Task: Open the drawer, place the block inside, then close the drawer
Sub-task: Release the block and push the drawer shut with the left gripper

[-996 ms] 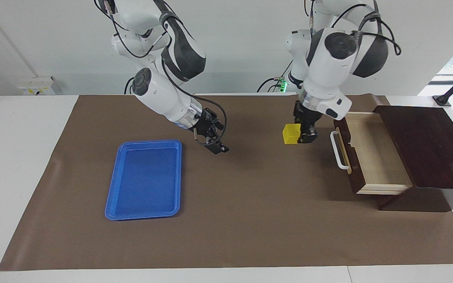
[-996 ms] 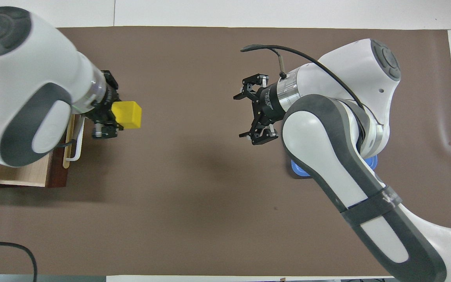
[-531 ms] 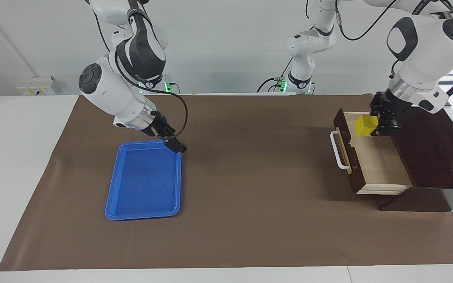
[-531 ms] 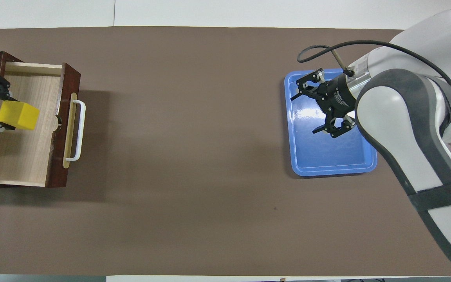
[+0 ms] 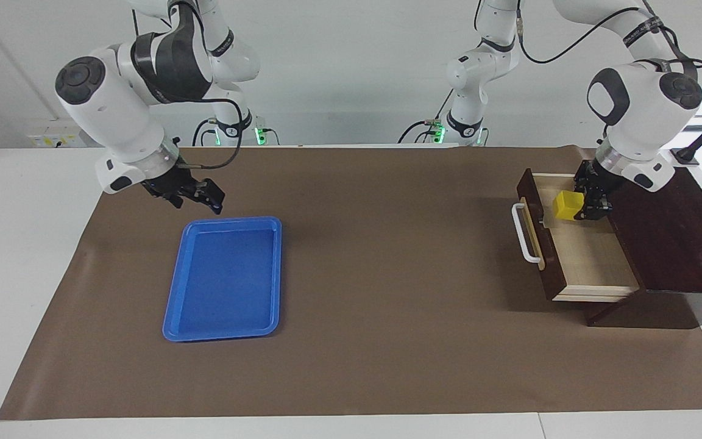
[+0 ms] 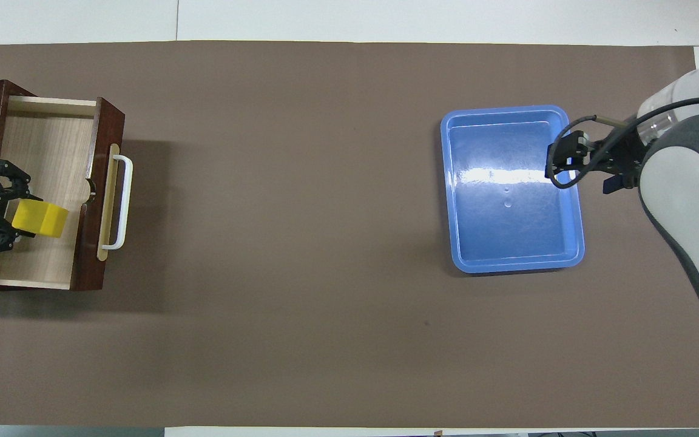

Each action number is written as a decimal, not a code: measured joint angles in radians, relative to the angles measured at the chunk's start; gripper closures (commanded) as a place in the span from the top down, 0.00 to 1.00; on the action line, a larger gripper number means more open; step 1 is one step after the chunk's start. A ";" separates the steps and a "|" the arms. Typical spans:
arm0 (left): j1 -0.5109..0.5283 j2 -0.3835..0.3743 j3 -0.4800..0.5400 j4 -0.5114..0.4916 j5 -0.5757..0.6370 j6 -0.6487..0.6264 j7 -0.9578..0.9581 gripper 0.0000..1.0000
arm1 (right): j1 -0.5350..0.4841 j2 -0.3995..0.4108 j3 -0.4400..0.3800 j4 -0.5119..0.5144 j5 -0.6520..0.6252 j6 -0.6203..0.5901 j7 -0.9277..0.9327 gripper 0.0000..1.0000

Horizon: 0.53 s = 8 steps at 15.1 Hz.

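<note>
1. the brown mat covers most of the table. the dark wooden box sits at the left arm's end of it, and its drawer is pulled out, with the white handle facing the middle of the mat.
2. the blue tray lies empty toward the right arm's end, well apart from the box.
3. the right gripper is moving away with its jaws spread and nothing in them, over the tray's right edge.
4. the left gripper is clenched on the yellow block and hangs low over the drawer's pale floor, at the part nearer the robots.
5. step in hand, as i judge it: setting the block down inside. to do it well, lower until the block rests on the floor, clear of the drawer's front wall and the box's lid edge. let go only then, and lift straight up so the fingers do not drag the block.
6. against half a second ago: the block has sunk lower into the drawer and its faces sit more level. the right gripper has drawn back across the tray toward its own base, and the tray now shows almost whole from above.
</note>
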 measured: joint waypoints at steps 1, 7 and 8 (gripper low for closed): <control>0.003 -0.002 0.000 -0.014 0.000 0.013 0.000 0.00 | -0.009 -0.017 0.000 0.000 -0.026 -0.003 -0.069 1.00; 0.003 -0.004 -0.006 -0.088 0.000 0.107 -0.010 1.00 | -0.061 -0.157 -0.003 0.000 -0.060 -0.118 -0.272 1.00; 0.003 -0.005 -0.006 -0.080 0.000 0.109 -0.011 1.00 | -0.061 -0.180 -0.005 0.000 -0.067 -0.137 -0.273 1.00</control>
